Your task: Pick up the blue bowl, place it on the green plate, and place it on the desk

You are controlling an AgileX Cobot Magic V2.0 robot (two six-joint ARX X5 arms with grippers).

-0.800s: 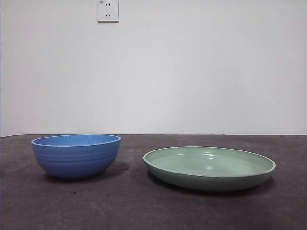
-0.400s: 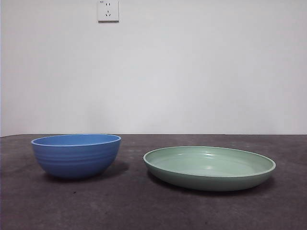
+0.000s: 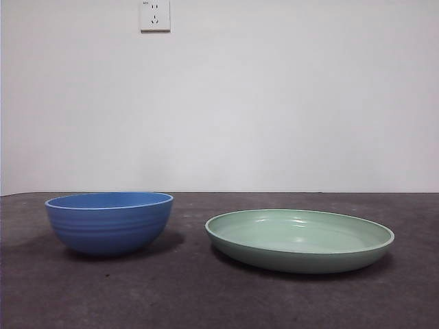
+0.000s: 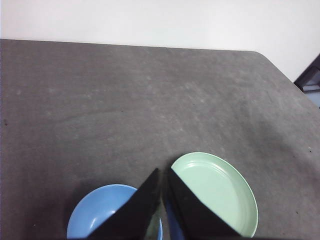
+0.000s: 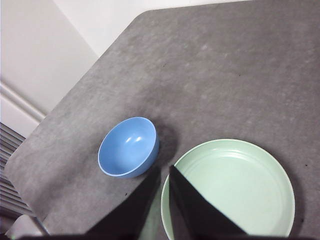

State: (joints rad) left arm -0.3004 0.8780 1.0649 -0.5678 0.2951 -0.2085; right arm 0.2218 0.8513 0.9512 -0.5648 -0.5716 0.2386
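Observation:
The blue bowl (image 3: 110, 221) stands upright and empty on the desk (image 3: 206, 295) at the left; the green plate (image 3: 299, 239) lies beside it at the right, with a gap between them. Neither arm shows in the front view. In the left wrist view my left gripper (image 4: 163, 172) hangs high above, shut, over the gap between the blue bowl (image 4: 102, 215) and the green plate (image 4: 220, 192). In the right wrist view my right gripper (image 5: 164, 170) is also shut and high, above the near rim of the green plate (image 5: 235, 185), with the blue bowl (image 5: 128, 146) beside it.
A white wall with a socket (image 3: 155, 15) rises behind the desk. The desk's far edge and rounded corner (image 4: 260, 54) show in the left wrist view; another rounded corner (image 5: 140, 17) shows in the right wrist view.

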